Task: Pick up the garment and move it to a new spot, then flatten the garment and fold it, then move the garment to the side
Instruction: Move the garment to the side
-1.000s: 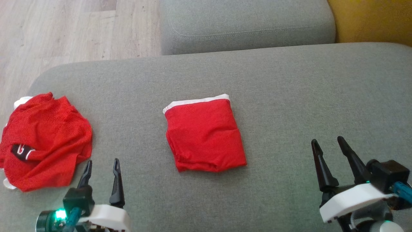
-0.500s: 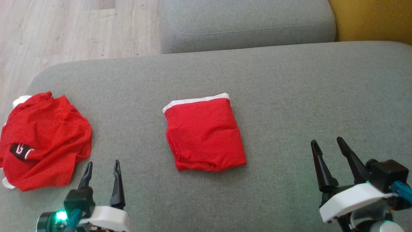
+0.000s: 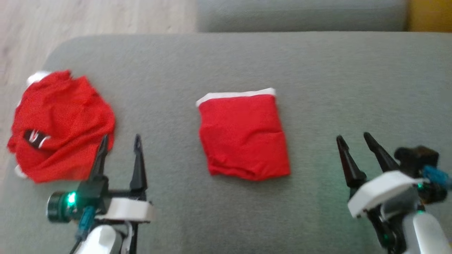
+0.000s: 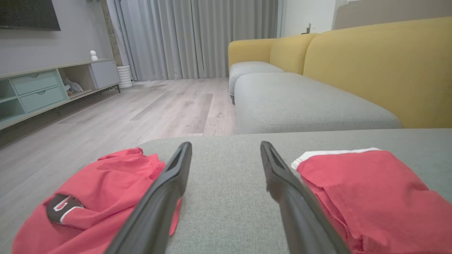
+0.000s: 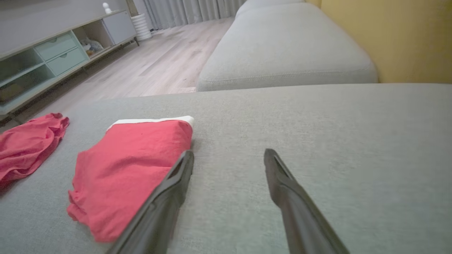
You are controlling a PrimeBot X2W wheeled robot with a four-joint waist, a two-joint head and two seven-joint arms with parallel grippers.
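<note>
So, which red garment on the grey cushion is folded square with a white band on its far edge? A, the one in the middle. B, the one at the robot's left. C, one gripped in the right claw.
A: the folded garment lies flat in the middle of the cushion, white band along its far edge; the crumpled garment heaps at the left, and the right claw is open, empty.

Home living room. Left wrist view: yellow sofa (image 4: pixel 370 63) with grey seat cushions (image 4: pixel 303 106) at right, floor-length grey curtains (image 4: pixel 197 35) top centre, low TV cabinet (image 4: pixel 46 88) with drawers left, wood-plank floor (image 4: pixel 141 113), dark wall screen (image 4: pixel 28 14) upper left.
</note>
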